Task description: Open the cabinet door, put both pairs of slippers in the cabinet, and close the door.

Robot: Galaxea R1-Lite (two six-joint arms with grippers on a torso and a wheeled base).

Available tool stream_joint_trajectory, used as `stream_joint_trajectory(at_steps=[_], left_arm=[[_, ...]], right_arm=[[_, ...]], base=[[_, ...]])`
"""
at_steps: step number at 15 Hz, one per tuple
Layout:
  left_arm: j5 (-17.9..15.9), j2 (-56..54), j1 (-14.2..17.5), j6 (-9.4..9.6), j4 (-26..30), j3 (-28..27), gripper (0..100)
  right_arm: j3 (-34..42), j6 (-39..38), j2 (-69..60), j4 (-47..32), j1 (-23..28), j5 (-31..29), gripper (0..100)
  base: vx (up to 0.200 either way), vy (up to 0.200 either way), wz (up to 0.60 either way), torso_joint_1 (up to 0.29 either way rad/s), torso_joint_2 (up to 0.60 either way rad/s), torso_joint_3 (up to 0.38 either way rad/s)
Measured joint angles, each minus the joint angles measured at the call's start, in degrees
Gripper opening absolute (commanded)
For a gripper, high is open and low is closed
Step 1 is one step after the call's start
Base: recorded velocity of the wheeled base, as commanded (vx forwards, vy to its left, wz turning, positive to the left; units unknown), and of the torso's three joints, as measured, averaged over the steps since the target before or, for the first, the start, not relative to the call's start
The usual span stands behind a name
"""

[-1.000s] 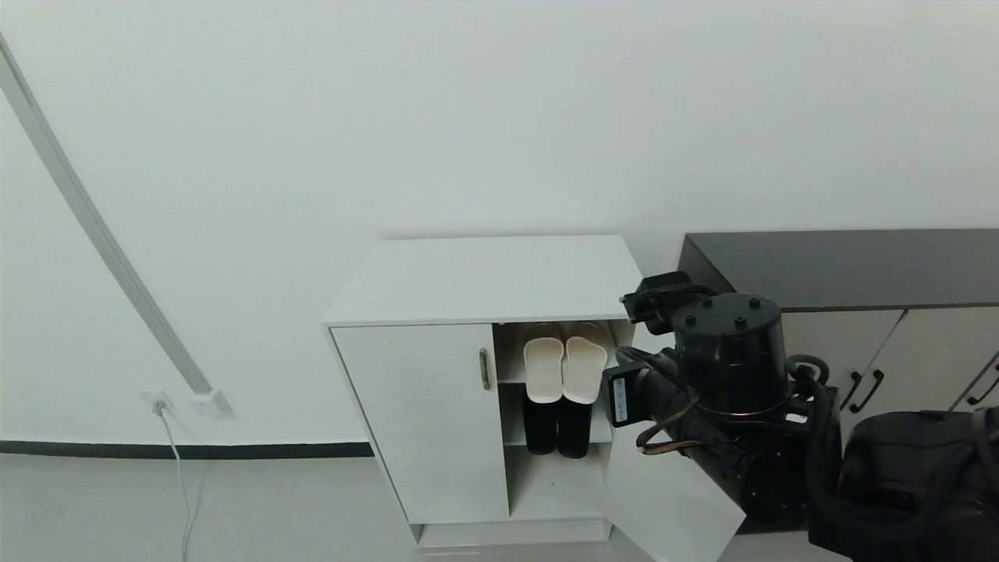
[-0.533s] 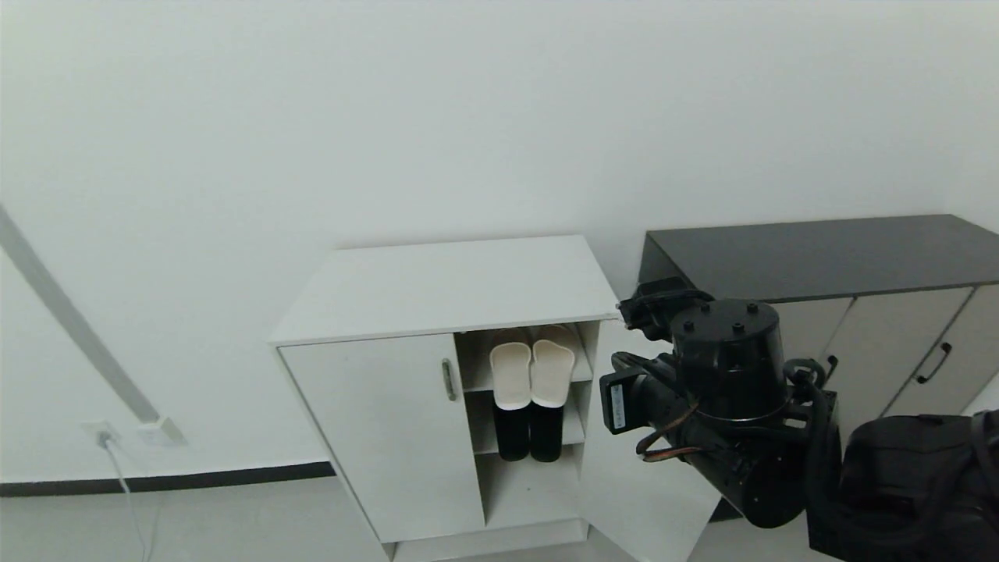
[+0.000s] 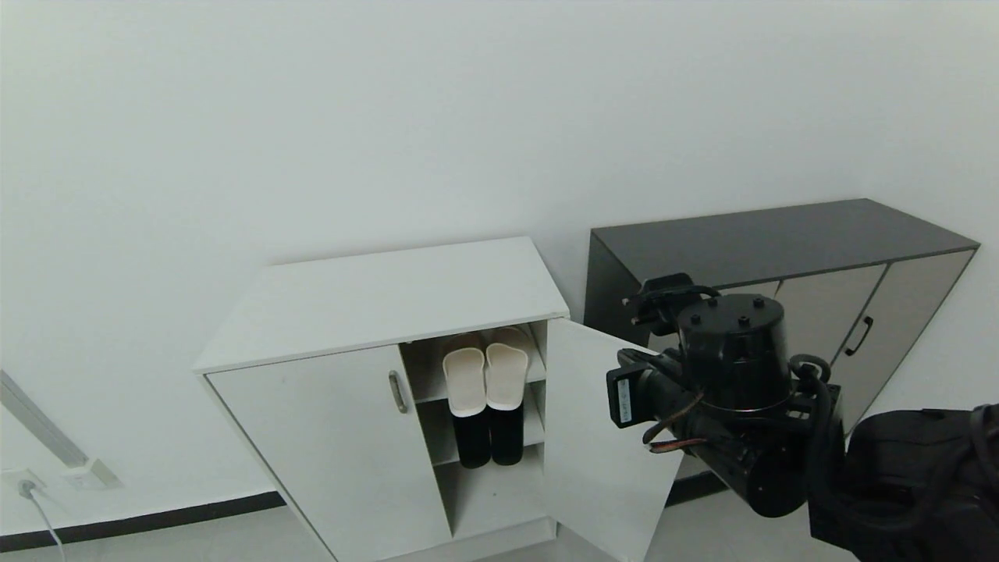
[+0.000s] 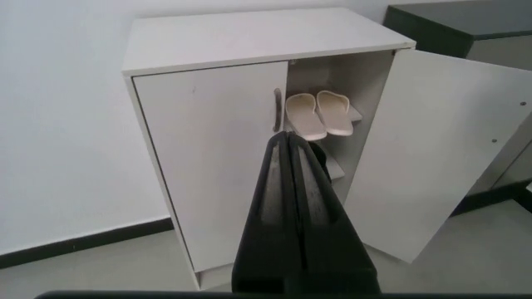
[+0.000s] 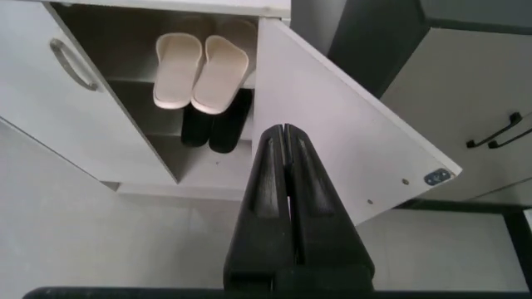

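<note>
Ahead of my left end effector (image 4: 288,139), whose fingers are pressed together on nothing, stands the white cabinet (image 4: 249,37), apart from the tips. Its left door (image 4: 208,158) is shut. The door's handle (image 4: 277,110) lies straight beyond my fingertips, on the edge next to the open compartment. Farther from this end effector, past the handle, the white slippers (image 4: 324,114) sit side by side on the top shelf (image 3: 535,373), with their ends reaching out over its front edge.

My right end effector (image 5: 283,133) is also closed, fingers together and holding nothing. It points towards the open half of the cabinet without touching it. Beyond its tips the right door (image 5: 349,149) is swung wide open, its inner face turned to me. The white pair lies deeper in than my tips, on the handle side of them. The black slippers (image 5: 216,124) rest on the middle shelf (image 3: 534,434) directly beneath the white pair, side by side, and so nearer to this end effector. From the head view, the open door hangs between the shelves and my right arm. A grey sideboard (image 3: 780,234) with a dark top stands against the wall (image 3: 390,117) on the far side of that door.
</note>
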State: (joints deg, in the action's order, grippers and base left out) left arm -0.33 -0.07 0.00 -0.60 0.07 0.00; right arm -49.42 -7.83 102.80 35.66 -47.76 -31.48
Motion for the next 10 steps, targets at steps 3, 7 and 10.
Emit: stream_joint_trajectory(at_steps=[3, 7, 10], left_arm=[[-0.07, 0.0, 0.0, 0.02, 0.02, 0.0, 0], [-0.1, 0.0, 0.0, 0.09, 0.02, 0.0, 0], [-0.07, 0.0, 0.0, 0.02, 0.04, 0.0, 0]], right_arm=[[0.11, 0.09, 0.01, 0.57, 0.3, 0.06, 0], [0.22, 0.11, 0.11, 0.6, 0.48, 0.09, 0], [0.22, 0.44, 0.22, 0.6, 0.69, 0.02, 0]], base=[[0.0, 0.0, 0.0, 0.0, 0.0, 0.0], [-0.15, 0.0, 0.0, 0.005, 0.0, -0.001], [0.0, 0.0, 0.0, 0.0, 0.0, 0.0]])
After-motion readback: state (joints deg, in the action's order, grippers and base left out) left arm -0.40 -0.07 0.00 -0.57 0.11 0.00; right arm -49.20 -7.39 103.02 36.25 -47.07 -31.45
